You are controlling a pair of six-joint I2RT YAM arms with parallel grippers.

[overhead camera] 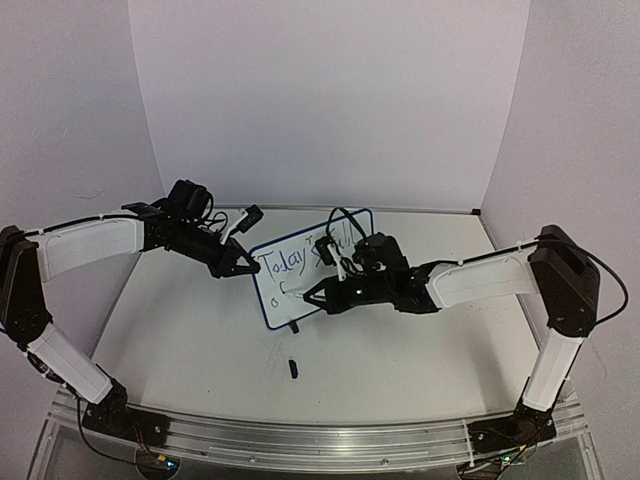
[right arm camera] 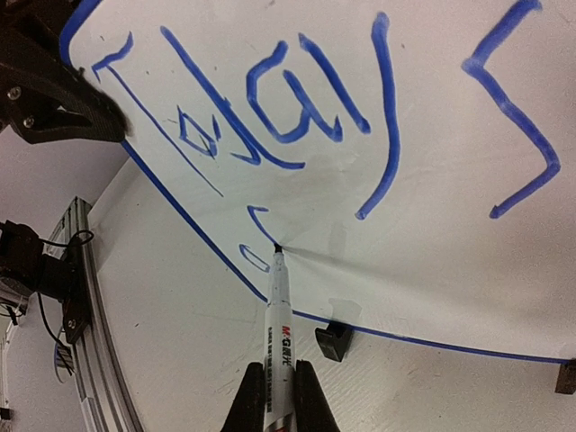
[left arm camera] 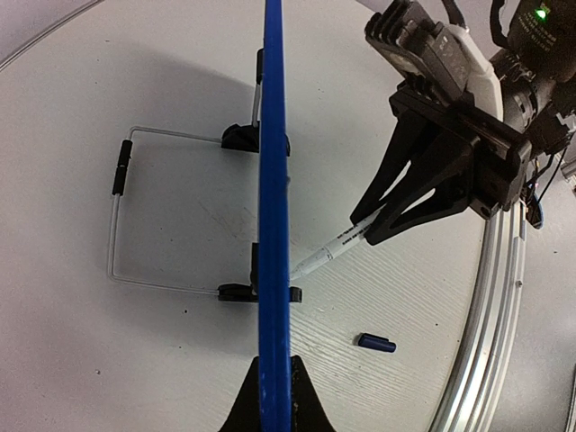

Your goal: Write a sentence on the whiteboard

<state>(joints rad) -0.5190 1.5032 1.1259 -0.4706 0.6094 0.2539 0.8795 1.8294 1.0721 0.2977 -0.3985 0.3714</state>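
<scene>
My left gripper (overhead camera: pixel 240 266) clamps the board's (overhead camera: pixel 278 305) edge; my right gripper (right arm camera: pixel 278 385) pinches the marker (right arm camera: pixel 280 315), its tip ahead of the fingers (right arm camera: pixel 251 403), touching the board below the writing (right arm camera: pixel 297 99).

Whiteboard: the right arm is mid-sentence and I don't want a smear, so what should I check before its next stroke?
1. Left hand clamped on the whiteboard edge: ok.
2. Right hand shut on the marker: ok.
3. Marker tip touching the board below the first line: ok.
4. Wire stand spread behind the board, clip feet on the table: ok.
5. Cap off, lying clear of the board: ok.
6. Sentence complete: not ok, second line barely begun.
</scene>
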